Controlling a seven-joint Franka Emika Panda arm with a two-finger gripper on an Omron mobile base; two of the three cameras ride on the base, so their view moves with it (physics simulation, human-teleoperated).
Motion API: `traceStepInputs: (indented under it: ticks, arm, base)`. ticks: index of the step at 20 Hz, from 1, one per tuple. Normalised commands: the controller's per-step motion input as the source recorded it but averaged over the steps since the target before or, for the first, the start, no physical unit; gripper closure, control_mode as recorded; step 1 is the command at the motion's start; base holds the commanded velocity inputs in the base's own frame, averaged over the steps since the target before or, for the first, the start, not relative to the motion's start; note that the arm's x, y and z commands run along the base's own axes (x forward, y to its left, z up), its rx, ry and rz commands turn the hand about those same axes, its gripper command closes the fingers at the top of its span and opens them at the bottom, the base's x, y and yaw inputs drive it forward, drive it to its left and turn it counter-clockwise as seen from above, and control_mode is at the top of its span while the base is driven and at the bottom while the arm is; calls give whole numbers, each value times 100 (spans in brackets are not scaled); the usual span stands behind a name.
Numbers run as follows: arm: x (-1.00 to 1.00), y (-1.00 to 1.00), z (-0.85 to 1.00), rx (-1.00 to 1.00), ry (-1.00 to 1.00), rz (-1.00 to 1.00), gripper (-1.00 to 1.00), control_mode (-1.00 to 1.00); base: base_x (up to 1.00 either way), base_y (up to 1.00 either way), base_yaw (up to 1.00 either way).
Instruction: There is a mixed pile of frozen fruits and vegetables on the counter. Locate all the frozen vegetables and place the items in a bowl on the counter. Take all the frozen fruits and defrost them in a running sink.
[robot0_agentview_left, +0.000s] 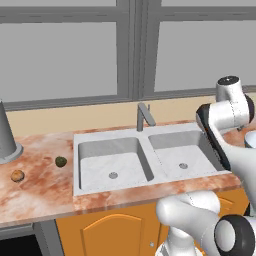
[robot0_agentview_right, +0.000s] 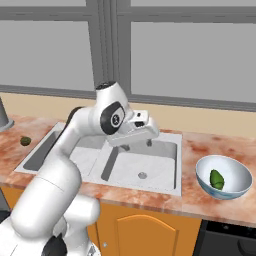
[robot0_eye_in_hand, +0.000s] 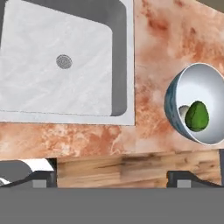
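We've got the bowl (robot0_agentview_right: 223, 176) sitting upright on the pink marbled surface (robot0_agentview_left: 45, 187), just off the sink's (robot0_agentview_left: 145, 160) right basin. Inside it lies the bright green oblong (robot0_agentview_right: 216, 179), with a bit of the pale mushroom (robot0_eye_in_hand: 183, 111) peeking out beside it. Way over past the sink's left basin, the dark olive ball (robot0_agentview_left: 60, 161) and orange-tan ball (robot0_agentview_left: 17, 175) rest near each other, not touching.

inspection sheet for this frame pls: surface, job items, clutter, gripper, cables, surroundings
Surface: reddish marbled counter, bare around the sink; both basins dry, faucet not running.
Job's things: bowl right of the sink holds the green piece and a pale piece; olive ball and orange ball lie apart on the counter left of the sink.
Clutter: grey pot at far left.
Gripper: open, empty, above the counter's front edge.
Cables: nothing seen.
Surroundings: windows behind, orange cabinets below.
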Motion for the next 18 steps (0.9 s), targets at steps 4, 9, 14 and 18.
traceStepInputs:
  ticks: [4,9,14,18]
  arm:
    - [15,55,-25,30,-14,-11,-100,-100]
    - [15,92,1,14,2,0,-100,-100]
    - [7,100,4,-2,8,1,-100,-100]
    - [5,100,-10,-3,15,7,-100,-100]
  base:
    - [0,0,0]
    - [0,0,0]
    - [0,0,0]
    - [0,0,0]
